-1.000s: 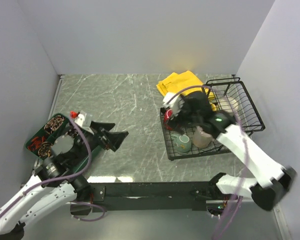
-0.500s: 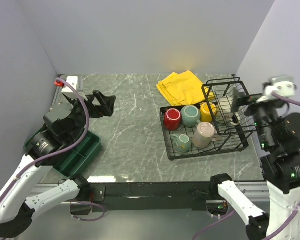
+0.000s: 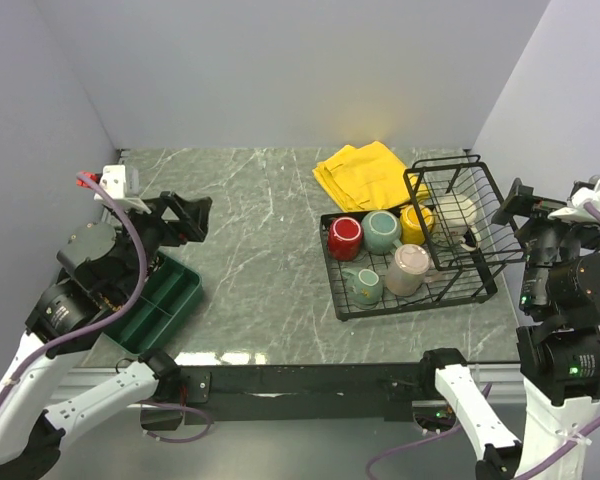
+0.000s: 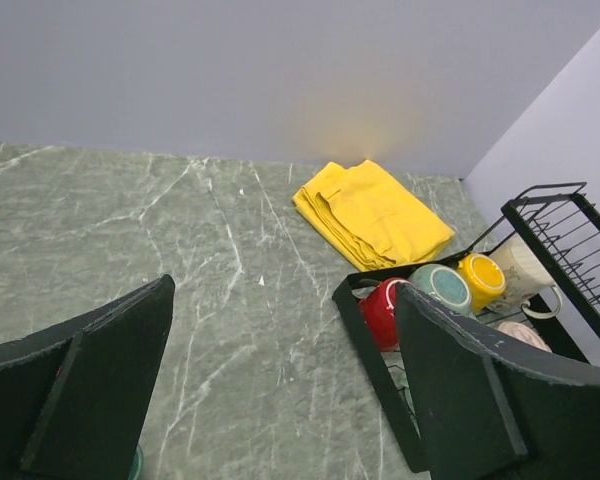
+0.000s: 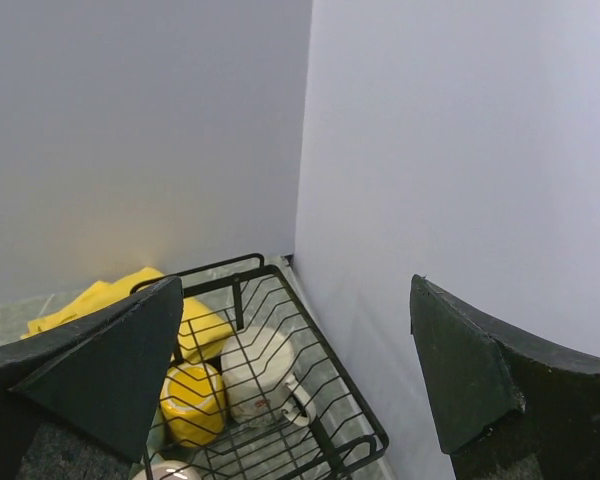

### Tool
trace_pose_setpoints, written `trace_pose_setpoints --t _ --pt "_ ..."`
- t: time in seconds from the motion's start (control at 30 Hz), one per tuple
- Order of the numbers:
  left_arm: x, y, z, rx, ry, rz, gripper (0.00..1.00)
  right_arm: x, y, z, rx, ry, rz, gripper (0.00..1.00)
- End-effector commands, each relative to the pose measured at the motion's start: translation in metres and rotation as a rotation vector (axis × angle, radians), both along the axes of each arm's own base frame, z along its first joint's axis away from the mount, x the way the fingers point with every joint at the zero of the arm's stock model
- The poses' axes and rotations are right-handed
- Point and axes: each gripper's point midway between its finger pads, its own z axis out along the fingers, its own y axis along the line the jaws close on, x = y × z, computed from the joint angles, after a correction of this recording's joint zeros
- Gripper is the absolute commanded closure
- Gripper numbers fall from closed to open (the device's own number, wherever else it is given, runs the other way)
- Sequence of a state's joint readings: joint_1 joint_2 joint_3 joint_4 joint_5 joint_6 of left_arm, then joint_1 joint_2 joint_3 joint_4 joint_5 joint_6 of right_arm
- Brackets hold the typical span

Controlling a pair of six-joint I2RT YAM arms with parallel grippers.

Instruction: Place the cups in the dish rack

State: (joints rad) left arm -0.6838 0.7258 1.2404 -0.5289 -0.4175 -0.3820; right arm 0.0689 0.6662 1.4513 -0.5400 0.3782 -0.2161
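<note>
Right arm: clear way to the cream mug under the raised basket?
No. The right fingers are open, just beside the basket, and the cream mug lies under its wires. The yellow mug close by leaves little room.

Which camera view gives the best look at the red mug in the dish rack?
The top external view: the red mug sits whole and unblocked in the dish rack. The left wrist view shows it partly hidden behind one of the left arm's fingers. The right wrist view does not show it.
</note>
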Motion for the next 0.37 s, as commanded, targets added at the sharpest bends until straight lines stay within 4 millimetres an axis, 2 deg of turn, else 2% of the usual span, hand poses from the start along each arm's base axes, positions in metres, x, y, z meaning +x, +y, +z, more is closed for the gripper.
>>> trace_pose_setpoints --t 0.0,0.33 --pt "-0.0034 0.0068 0.0089 -0.011 -0.021 0.016 0.04 -0.0046 -0.0046 0.0120 0.030 -0.054 -0.025 0.00" --pt "-0.0044 0.0076 0.0059 -0.012 -0.019 0.016 0.04 0.0019 -0.0068 0.0066 0.041 -0.051 -0.037 0.00"
